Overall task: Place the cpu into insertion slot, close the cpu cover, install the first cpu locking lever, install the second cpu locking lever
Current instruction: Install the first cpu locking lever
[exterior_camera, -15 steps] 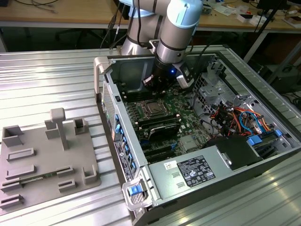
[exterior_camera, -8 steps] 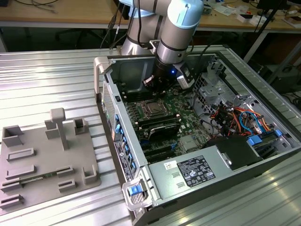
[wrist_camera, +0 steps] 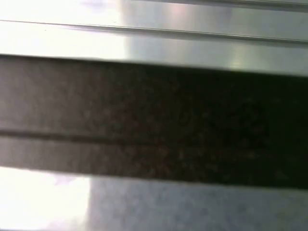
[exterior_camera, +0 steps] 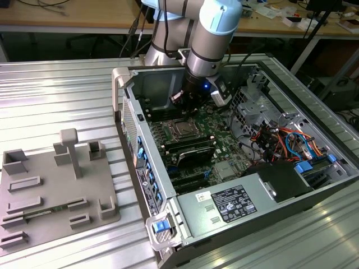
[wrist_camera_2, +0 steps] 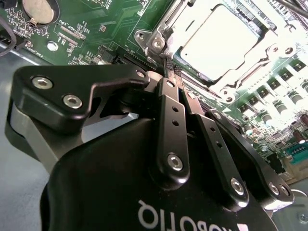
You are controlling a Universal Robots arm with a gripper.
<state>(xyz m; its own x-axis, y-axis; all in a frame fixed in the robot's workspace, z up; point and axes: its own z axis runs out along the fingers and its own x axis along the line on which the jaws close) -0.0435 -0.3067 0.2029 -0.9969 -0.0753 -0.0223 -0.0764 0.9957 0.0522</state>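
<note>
Open computer case (exterior_camera: pixel 147 168) lying on ribbed metal table (exterior_camera: pixel 56 95) at centre frame, grey plastic fixture tray (exterior_camera: pixel 53 188) sitting lower left, black power supply (exterior_camera: pixel 235 203) showing lower right, orange and blue cables (exterior_camera: pixel 283 140) trailing right.

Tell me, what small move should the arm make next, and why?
Probably nudge the shut jaws down onto a locking lever. The chip already lies in its socket with the metal frame closed over it, and the jaws sit right at that frame's corner.
</note>
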